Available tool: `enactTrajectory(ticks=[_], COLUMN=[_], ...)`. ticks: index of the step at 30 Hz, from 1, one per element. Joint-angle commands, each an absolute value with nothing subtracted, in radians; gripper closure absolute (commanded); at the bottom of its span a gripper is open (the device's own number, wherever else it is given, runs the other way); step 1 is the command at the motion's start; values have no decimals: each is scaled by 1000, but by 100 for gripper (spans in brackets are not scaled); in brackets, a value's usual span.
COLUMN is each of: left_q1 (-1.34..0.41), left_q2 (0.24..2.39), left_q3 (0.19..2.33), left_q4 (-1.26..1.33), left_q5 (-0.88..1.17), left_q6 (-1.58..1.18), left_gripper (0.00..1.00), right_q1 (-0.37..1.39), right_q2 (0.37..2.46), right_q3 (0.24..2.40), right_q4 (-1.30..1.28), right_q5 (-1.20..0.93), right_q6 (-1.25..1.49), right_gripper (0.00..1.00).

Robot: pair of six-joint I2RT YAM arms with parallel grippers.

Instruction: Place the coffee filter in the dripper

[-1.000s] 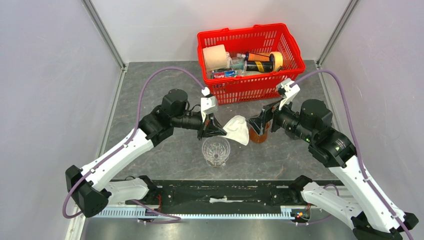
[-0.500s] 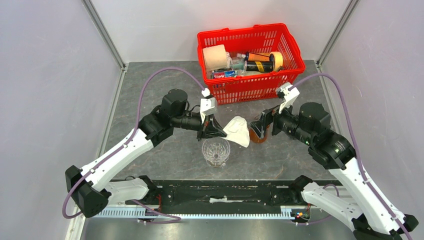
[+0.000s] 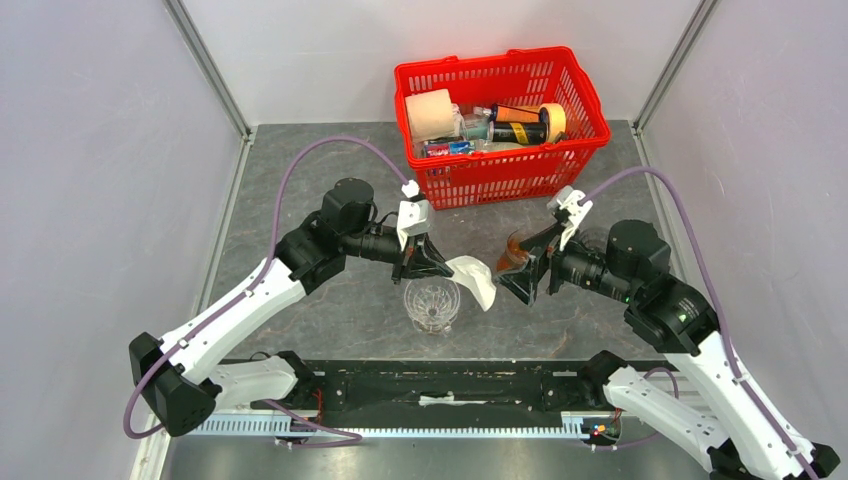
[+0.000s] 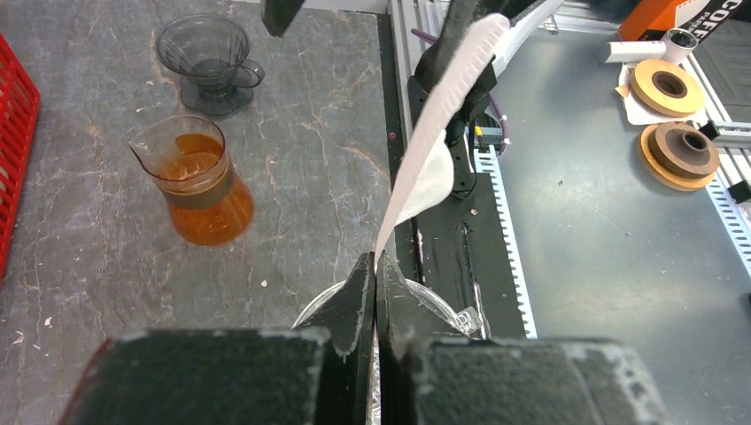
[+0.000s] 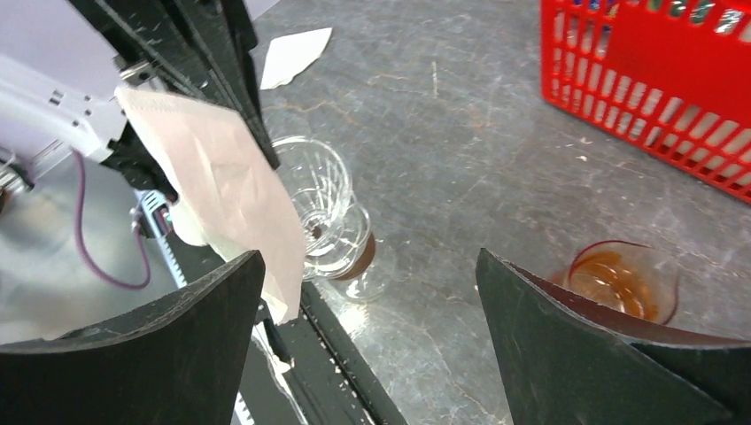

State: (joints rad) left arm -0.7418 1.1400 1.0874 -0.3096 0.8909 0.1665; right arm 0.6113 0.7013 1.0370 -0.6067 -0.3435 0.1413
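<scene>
The clear cut-glass dripper (image 3: 432,303) stands upright near the table's front edge, between the arms. It also shows in the right wrist view (image 5: 323,208). My left gripper (image 3: 438,267) is shut on one corner of the white coffee filter (image 3: 476,281). It holds the filter in the air just above and right of the dripper's rim. In the left wrist view the filter (image 4: 438,142) fans up from the closed tips (image 4: 375,261), with the dripper's rim (image 4: 436,303) under them. My right gripper (image 3: 520,281) is open and empty, right of the filter (image 5: 226,186).
A glass carafe of orange-brown liquid (image 3: 514,252) stands just behind my right gripper. A dark smoky-grey cup (image 4: 208,57) stands beyond it. A red basket (image 3: 500,178) of items stands at the back. A flat white paper (image 5: 292,53) lies left of the dripper.
My right gripper has drawn back from the carafe toward the front and now faces the filter. My left gripper has stayed nearly still, holding the filter.
</scene>
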Motion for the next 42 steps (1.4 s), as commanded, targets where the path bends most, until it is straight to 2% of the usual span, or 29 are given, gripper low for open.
enactTrajectory(ticks=[1, 5, 10, 19, 23, 29, 35, 42], left_q1=[-741, -741, -741, -742, -742, -742, -742, -742], left_q2=[1143, 1153, 1169, 1183, 1189, 1173, 1147, 1128], left_q3=[1127, 1129, 1134, 1134, 1132, 1124, 1113, 1098], left_q4=[-314, -299, -262, -199, -167, -159, -147, -155], left_q5=[908, 912, 889, 838, 808, 718, 642, 672], left_q6=[214, 199, 145, 37, -22, -46, -65, -38], left_gripper=[98, 98, 98, 98, 98, 98, 98, 98], right_q1=[614, 612, 613, 615, 613, 613, 614, 613], right_q2=[685, 718, 795, 896, 925, 874, 746, 671], right_q3=[1018, 991, 958, 965, 969, 996, 992, 1016], right_q4=[-570, -528, -376, -210, -180, -342, -493, -615], right_q5=[-459, -501, -690, -624, -633, -646, -498, -328], right_q6=[125, 124, 179, 314, 339, 285, 213, 164], right_gripper=[3, 9, 17, 34, 32, 28, 23, 20])
